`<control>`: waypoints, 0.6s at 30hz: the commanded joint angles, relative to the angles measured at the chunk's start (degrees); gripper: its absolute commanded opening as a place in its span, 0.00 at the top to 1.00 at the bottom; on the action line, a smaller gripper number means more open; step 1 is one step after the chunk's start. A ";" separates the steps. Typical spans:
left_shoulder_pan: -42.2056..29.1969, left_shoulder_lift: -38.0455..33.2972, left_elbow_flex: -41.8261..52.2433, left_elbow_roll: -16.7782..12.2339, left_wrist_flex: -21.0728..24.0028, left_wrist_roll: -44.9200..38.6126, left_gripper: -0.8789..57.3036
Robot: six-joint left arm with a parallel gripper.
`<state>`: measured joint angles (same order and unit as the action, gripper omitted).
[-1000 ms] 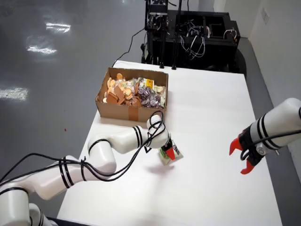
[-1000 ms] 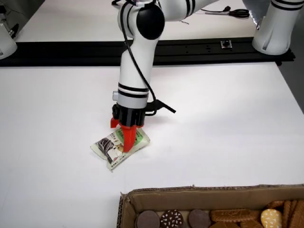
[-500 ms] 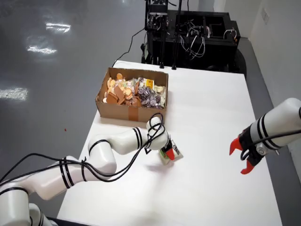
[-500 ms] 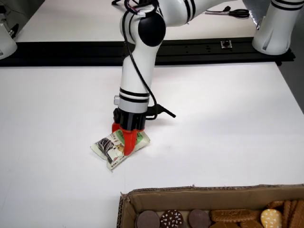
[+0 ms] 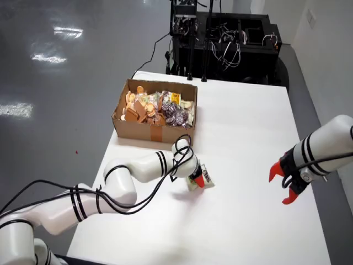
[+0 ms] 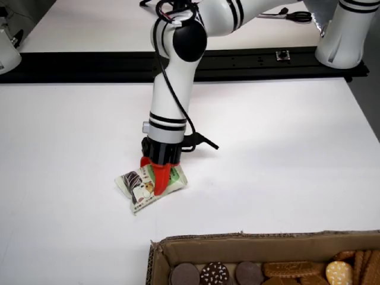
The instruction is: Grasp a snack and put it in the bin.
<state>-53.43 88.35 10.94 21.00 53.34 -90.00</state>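
One gripper: red fingers closed narrow on crinkly foil snack | snack on white table, near cardboard bin | bin holds round biscuits, wrapped packets

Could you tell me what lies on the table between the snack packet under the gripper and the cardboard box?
Nothing: in the view from above, only bare white table separates the snack packet from the cardboard box.

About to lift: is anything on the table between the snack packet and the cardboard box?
Nothing visible. The gripper is down on the snack packet, and only bare table lies between it and the box, whose near wall must be cleared.
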 commanded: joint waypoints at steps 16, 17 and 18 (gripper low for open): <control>-1.07 0.45 -1.82 -0.68 2.97 0.00 0.64; -1.12 0.46 -2.36 -0.63 3.43 0.00 0.66; -1.16 0.47 -2.95 -0.56 3.94 0.00 0.67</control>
<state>-54.50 88.83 9.32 20.26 56.15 -90.00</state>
